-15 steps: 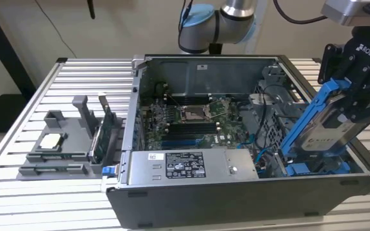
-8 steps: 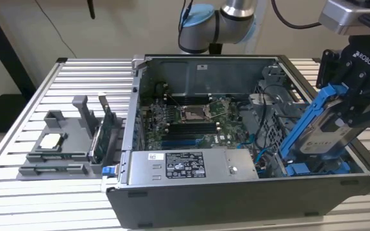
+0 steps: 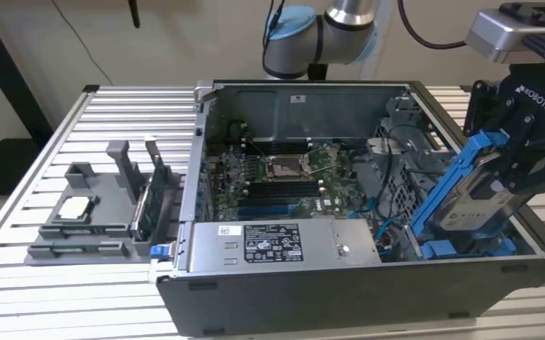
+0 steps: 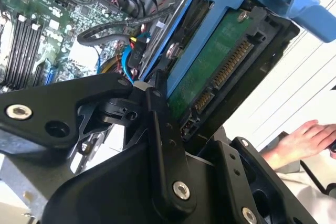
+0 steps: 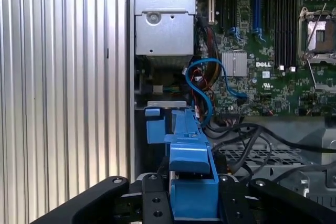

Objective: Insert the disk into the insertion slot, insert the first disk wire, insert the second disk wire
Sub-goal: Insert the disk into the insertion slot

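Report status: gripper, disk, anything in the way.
Gripper shut on the disk. Disk tilted, lower end at the insertion slot, not seated. Loose cables beside the slot.

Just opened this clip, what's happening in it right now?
The arm's gripper is clamped on the disk in its blue carrier, holding it tilted over the insertion slot at the exterior view's right of the open computer case. The disk is not seated yet. In the second wrist view a person's hand is nearby, away from the disk.
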You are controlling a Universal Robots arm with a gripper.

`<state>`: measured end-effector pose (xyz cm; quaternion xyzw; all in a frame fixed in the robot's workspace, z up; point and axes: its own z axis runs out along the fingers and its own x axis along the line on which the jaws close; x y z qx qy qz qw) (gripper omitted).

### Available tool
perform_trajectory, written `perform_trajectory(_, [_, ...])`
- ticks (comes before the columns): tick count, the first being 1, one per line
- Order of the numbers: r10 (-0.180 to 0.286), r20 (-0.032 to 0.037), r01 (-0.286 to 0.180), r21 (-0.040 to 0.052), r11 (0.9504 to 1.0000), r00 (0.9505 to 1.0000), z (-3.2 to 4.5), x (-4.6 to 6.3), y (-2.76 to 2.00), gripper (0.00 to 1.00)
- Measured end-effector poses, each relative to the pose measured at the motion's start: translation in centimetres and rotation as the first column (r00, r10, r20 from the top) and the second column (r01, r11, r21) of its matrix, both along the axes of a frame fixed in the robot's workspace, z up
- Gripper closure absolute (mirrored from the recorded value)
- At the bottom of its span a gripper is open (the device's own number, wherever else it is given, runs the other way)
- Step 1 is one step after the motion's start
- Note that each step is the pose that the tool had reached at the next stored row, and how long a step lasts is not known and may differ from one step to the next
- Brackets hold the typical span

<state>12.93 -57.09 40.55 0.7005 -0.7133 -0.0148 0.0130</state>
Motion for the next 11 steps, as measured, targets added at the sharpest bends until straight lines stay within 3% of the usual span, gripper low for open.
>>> perform_trajectory(11, [0.000,0.0000,0.000,-0.0001,1.0000,1.0000,-1.93,0.0,0.00,0.67])
